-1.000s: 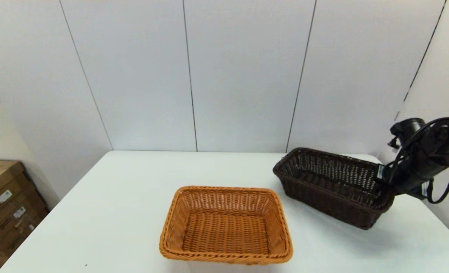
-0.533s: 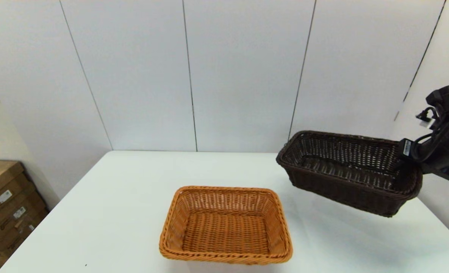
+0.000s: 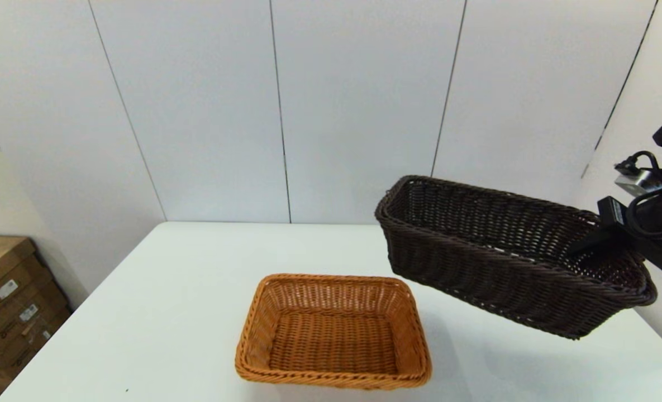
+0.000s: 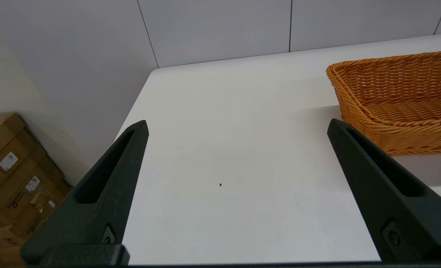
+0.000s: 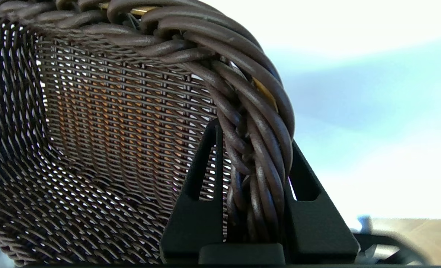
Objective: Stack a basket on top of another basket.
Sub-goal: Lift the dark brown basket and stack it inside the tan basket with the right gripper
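The dark brown basket hangs in the air at the right of the table, tilted, its near-right end lower. My right gripper is shut on its right end wall; in the right wrist view the two fingers pinch the braided rim of the dark basket. The orange-tan basket sits upright on the table near the front centre, left of and below the dark one, also seen in the left wrist view. My left gripper stands open over bare table, left of the orange-tan basket.
The white table ends at a grey panelled wall behind. Cardboard boxes stand on the floor past the table's left edge, and show in the left wrist view as boxes.
The right gripper has lifted the dark basket off the table and carried it higher and toward the left, closer to the orange-tan basket. The orange-tan basket has not moved.
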You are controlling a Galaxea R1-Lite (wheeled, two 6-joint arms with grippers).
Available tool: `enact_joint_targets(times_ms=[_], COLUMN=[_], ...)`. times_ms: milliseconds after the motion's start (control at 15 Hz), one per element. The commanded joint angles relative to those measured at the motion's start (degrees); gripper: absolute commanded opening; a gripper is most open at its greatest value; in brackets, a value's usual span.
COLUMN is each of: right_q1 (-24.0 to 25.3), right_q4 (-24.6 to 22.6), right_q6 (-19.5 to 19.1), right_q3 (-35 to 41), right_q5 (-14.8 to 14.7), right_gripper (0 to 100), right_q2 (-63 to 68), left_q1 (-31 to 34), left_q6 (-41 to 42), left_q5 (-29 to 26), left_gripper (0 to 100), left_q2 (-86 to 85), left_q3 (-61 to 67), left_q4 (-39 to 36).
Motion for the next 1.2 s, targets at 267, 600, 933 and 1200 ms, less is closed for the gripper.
enact_joint_targets(times_ms=[267,600,933,1200], right_q1=[13.5,22.7,26.1,28.2], right_q4=[1.5,0.5,-3.2,-7.4], right_q6=[-1.7,1.2,1.2,4.2], right_q3=[6.1,6.4,3.1,-0.4], right_q5=[1.7,2.1,2.1,2.0], right_gripper=[0,0,0,0], right_q2=[-3.8,-2.3,2.0,6.8], left_q1=[0.0,0.0,0.0,0.0], left_q6=[0.0,0.0,0.0,0.0], left_q5=[0.0,0.0,0.0,0.0], left_gripper=[100,100,100,100], left_q2=[0.0,0.0,0.0,0.0], left_q3=[0.1,0.1,0.1,0.1], left_q4=[0.0,0.0,0.0,0.0])
